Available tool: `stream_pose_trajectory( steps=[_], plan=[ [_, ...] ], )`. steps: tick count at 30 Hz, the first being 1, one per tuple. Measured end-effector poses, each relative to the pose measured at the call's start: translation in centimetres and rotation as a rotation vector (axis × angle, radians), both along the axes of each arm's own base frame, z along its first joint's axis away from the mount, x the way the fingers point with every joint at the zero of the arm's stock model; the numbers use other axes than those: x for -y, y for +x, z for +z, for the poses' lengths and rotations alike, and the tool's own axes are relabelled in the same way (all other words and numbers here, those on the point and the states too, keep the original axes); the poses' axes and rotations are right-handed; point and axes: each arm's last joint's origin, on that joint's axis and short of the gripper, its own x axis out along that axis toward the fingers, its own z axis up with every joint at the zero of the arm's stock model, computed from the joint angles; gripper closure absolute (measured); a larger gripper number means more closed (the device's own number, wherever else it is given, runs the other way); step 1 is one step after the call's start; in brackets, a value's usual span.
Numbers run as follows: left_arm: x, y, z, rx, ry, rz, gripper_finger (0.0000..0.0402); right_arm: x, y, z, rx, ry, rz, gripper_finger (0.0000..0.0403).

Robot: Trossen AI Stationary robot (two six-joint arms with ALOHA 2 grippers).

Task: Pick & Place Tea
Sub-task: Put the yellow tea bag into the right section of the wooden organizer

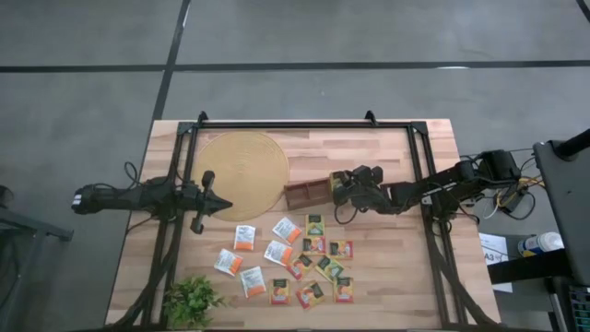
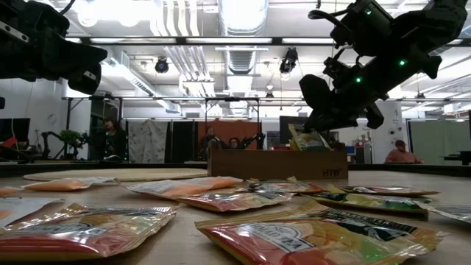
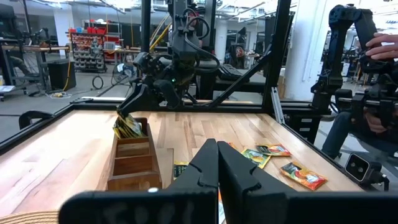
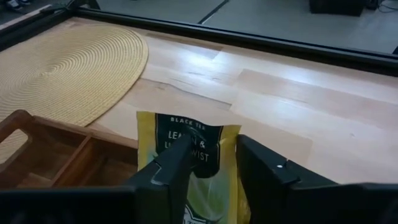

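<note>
tea sachets (image 1: 300, 263) lie scattered at six o'clock on the table (image 1: 387, 295), nearest the camera. farther, at three o'clock, the right gripper (image 4: 211, 165) has its fingers parted around a yellow-green sachet (image 4: 198, 155) standing in the wooden tray's (image 1: 309, 192) end compartment. this looks like the release; next it likely needs a clean lift away. the sachet's lower part is hidden. at nine o'clock the left gripper (image 1: 217, 205) waits, pinched closed, empty.

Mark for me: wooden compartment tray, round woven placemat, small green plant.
Long brown wooden compartment tray (image 1: 308, 193), high view, on a middle divider.
Round tan woven placemat (image 1: 241, 169), high view, on its centre.
Small leafy green plant (image 1: 192, 301), high view, on the middle of its leaves.
</note>
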Motion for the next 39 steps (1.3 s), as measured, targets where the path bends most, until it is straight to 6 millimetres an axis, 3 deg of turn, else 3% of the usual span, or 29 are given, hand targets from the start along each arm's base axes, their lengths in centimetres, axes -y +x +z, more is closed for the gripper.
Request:
stream_pose_trajectory(
  steps=[13,21,25,29,32,39],
  plan=[
    [0.0,0.0,0.0,0.000,0.000,0.001,0.0401,-0.1,0.1,0.3,-0.006,-0.012,0.015,0.0268],
    [0.0,0.0,0.0,0.000,0.000,0.001,0.0401,-1.2,0.9,4.7,-0.104,-0.212,0.218,0.0267],
    [0.0,0.0,0.0,0.000,0.000,0.001,0.0401,-1.9,1.2,7.3,-0.178,-0.288,0.418,0.0291],
    [0.0,0.0,0.0,0.000,0.000,0.001,0.0401,-2.1,1.1,8.4,-0.295,-0.243,0.561,0.0348],
    [0.0,0.0,0.0,0.000,0.000,0.000,0.0401,-2.3,0.9,8.5,-0.401,-0.218,0.658,0.0386],
    [0.0,0.0,0.0,0.000,0.000,0.000,0.0401,-1.1,1.1,7.2,-0.585,-0.112,0.871,0.0395]
  ],
)
